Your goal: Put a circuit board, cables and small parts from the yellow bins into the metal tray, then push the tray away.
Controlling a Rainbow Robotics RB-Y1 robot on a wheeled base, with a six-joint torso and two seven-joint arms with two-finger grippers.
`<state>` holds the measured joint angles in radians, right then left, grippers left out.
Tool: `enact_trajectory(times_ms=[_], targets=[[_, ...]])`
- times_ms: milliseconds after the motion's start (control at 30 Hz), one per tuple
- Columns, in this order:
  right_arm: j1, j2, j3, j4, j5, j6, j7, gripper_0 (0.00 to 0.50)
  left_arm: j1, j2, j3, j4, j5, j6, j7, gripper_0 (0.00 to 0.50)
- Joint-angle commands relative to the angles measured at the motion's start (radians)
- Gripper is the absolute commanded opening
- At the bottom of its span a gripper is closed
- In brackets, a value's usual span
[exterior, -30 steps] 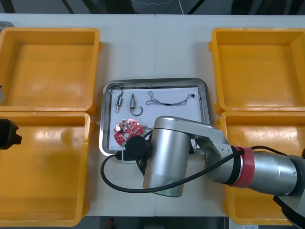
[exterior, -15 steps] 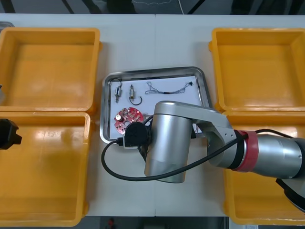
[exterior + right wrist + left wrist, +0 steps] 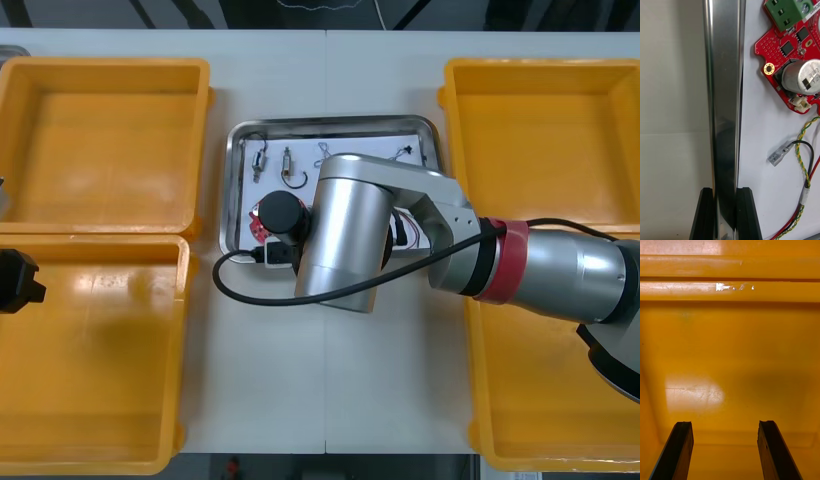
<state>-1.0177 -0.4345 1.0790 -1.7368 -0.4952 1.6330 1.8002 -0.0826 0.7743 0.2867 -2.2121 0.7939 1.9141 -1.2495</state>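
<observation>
- Right gripper (image 3: pixel 726 215), state?
- Fingers (image 3: pixel 747 213) clamped on the tray (image 3: pixel 724 93) rim, apart by its width only, just beside the board (image 3: pixel 790 48).
- Tray position?
- Between the bins (image 3: pixel 105 140), about level with the far pair. Board and red and yellow cable (image 3: pixel 805 165) on its white floor; small parts (image 3: pixel 262 160) at the far side.
- Left gripper (image 3: pixel 726 453)?
- Wide open, empty, over the near left one.

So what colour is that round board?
The circuit board is red; right wrist view shows it best.
</observation>
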Motion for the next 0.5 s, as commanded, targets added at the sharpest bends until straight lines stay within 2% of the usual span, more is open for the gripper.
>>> enact_trajectory(times_ms=[33, 233, 500], targets=[[-0.085, 0.025, -0.042, 0.042, -0.026, -0.024, 0.005, 0.000, 0.017, 0.042, 0.025, -0.029, -0.002, 0.006, -0.045, 0.500], [-0.144, 0.048, -0.042, 0.114, -0.079, -0.027, 0.016, 0.000, 0.017, 0.042, 0.025, -0.029, -0.002, 0.006, -0.045, 0.500], [-0.188, 0.083, -0.045, 0.203, -0.079, -0.073, 0.034, 0.000, 0.017, 0.042, 0.025, -0.029, -0.002, 0.006, -0.045, 0.500]])
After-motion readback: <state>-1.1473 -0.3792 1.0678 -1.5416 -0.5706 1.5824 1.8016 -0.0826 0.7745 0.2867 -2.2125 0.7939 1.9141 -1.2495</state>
